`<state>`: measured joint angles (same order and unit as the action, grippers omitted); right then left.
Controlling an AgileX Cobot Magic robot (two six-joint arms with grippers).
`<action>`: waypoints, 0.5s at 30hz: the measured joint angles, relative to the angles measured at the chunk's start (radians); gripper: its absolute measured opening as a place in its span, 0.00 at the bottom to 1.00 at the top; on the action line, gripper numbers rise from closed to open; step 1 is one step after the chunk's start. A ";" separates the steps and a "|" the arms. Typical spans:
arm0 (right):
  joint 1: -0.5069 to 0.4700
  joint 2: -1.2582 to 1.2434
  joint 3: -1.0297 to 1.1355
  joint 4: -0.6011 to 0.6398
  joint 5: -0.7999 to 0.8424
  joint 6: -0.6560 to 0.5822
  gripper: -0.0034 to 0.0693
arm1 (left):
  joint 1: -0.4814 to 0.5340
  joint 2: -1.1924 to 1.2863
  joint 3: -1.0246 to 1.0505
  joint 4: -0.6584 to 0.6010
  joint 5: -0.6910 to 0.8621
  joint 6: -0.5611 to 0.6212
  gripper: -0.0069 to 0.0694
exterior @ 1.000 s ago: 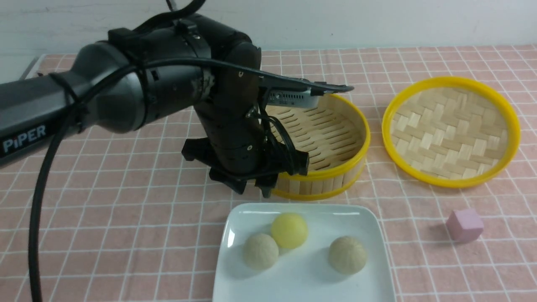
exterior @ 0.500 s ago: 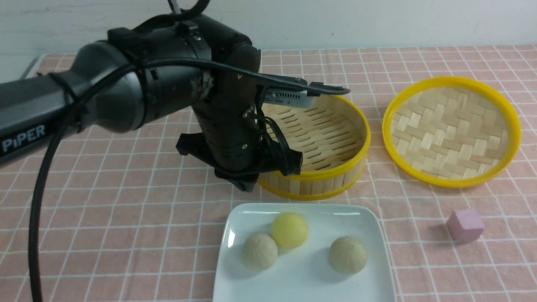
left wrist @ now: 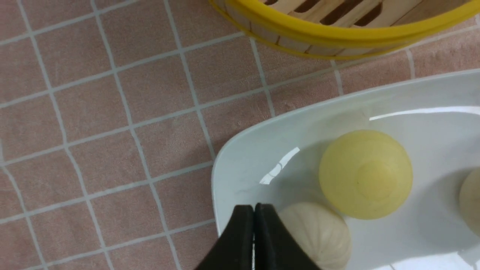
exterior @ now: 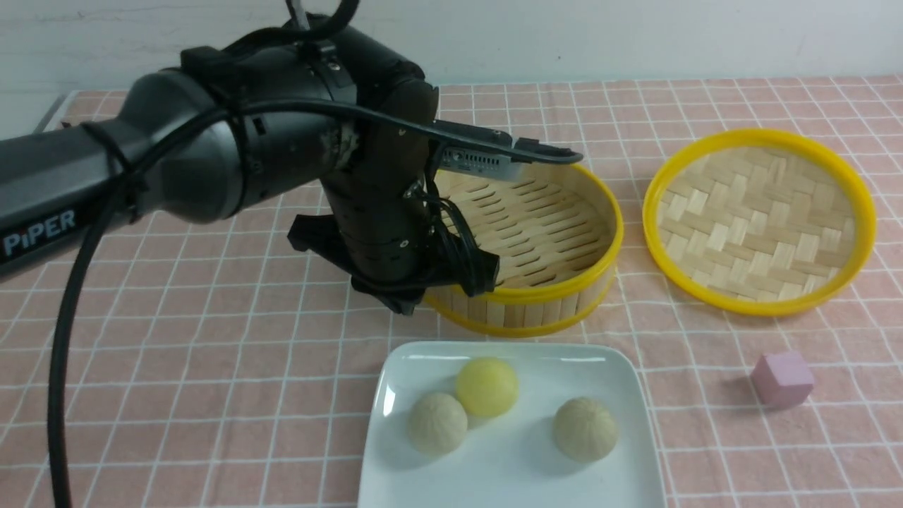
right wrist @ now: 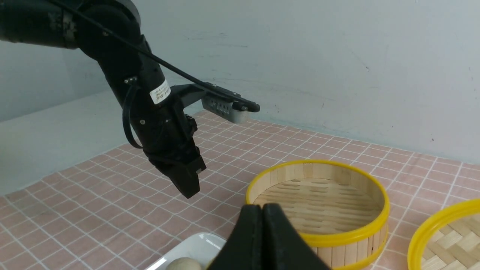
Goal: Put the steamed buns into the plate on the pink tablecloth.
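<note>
Three steamed buns lie in the white square plate [exterior: 511, 474] on the pink tablecloth [exterior: 211, 367]: a pale yellow bun [exterior: 487, 386], a beige bun [exterior: 438, 422] touching it, and a second beige bun [exterior: 585, 428] apart on the right. My left gripper [exterior: 405, 307] is shut and empty, hovering above the cloth beyond the plate's far left corner. In the left wrist view the shut gripper [left wrist: 255, 207] is over the plate's rim [left wrist: 240, 150], beside the yellow bun [left wrist: 365, 174] and a beige bun [left wrist: 318, 232]. My right gripper [right wrist: 262, 207] is shut and empty, out of the front view.
An empty yellow-rimmed bamboo basket [exterior: 536, 233] stands just behind the plate, with my left arm hovering clear of its left side. Its woven lid [exterior: 758, 219] lies to the right. A small pink cube [exterior: 781, 379] sits right of the plate.
My left gripper has barely moved, and its jaws have closed. The buns and plate have not moved.
</note>
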<state>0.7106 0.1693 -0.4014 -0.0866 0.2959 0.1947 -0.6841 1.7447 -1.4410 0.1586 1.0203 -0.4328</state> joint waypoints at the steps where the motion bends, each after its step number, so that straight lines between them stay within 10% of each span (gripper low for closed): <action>1: 0.000 -0.002 0.011 0.000 -0.013 0.000 0.04 | 0.000 0.000 0.000 0.001 0.002 0.000 0.12; 15: -0.369 -0.169 0.378 -0.006 0.017 -0.006 0.04 | 0.000 -0.011 0.000 0.021 0.116 0.040 0.13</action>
<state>0.3416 0.0000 -0.0237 -0.0925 0.3131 0.1884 -0.6841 1.7335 -1.4410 0.1796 1.1358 -0.3924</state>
